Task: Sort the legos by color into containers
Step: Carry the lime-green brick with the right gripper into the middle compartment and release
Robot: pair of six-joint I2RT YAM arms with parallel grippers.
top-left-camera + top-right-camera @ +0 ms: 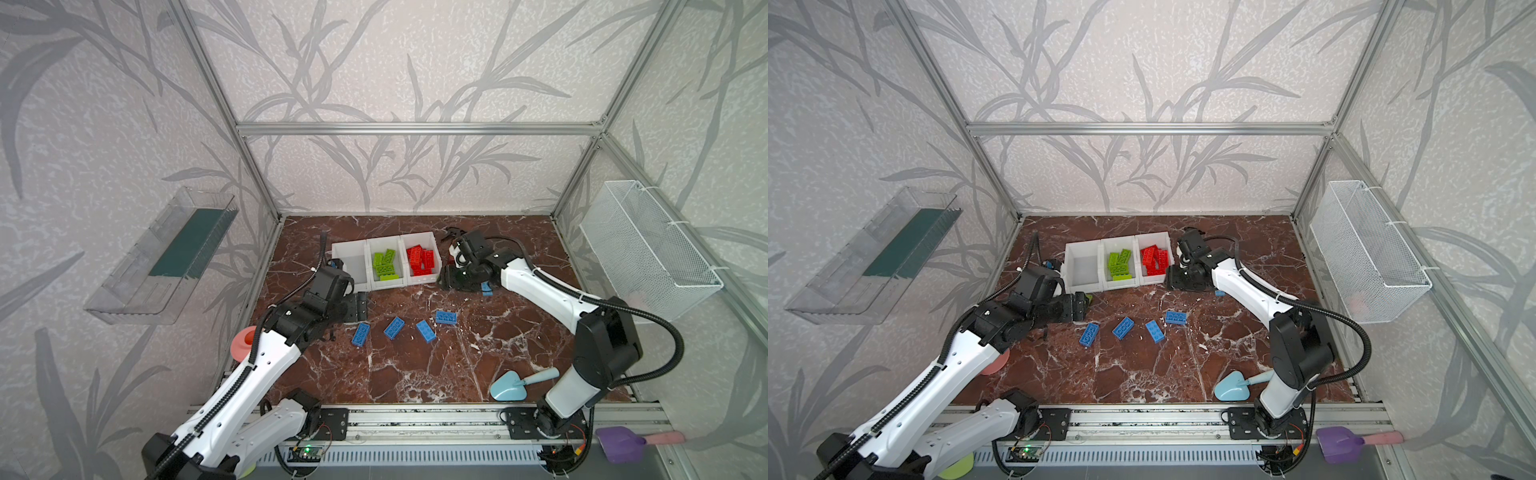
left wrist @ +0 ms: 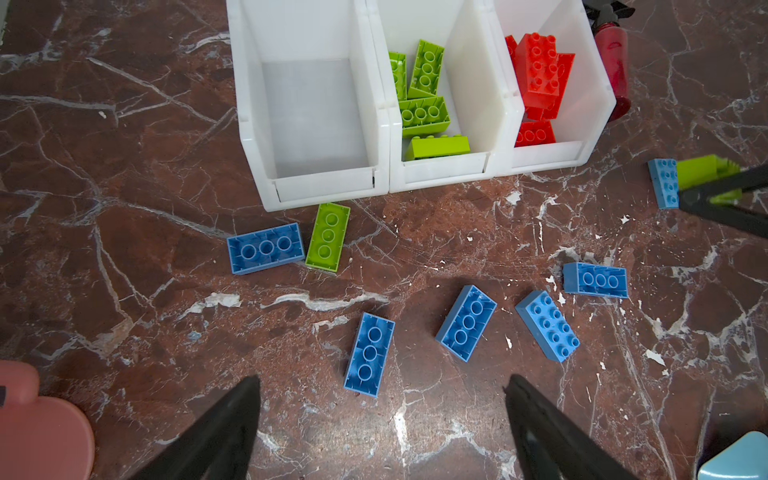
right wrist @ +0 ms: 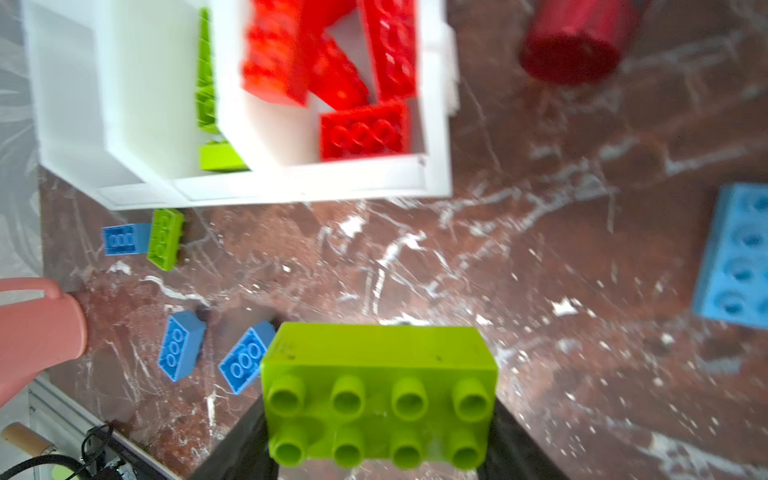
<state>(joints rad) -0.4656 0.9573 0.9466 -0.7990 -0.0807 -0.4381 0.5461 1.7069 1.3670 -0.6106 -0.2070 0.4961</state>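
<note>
Right wrist view: R gripper [image 3: 380,415] clamped on green brick [image 3: 374,353], long axis across jaws, just off front corner of red bin [image 1: 422,280]; green bin [image 1: 388,285] next over to L, so R arm nearer; L gripper [image 2: 382,380] wide open, empty, above blue bricks [image 2: 466,322].

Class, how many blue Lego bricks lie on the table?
6 blue bricks: one beside a loose green brick before the empty bin, four scattered mid-table, one beside the right gripper and its held green brick. None appears hidden.
</note>
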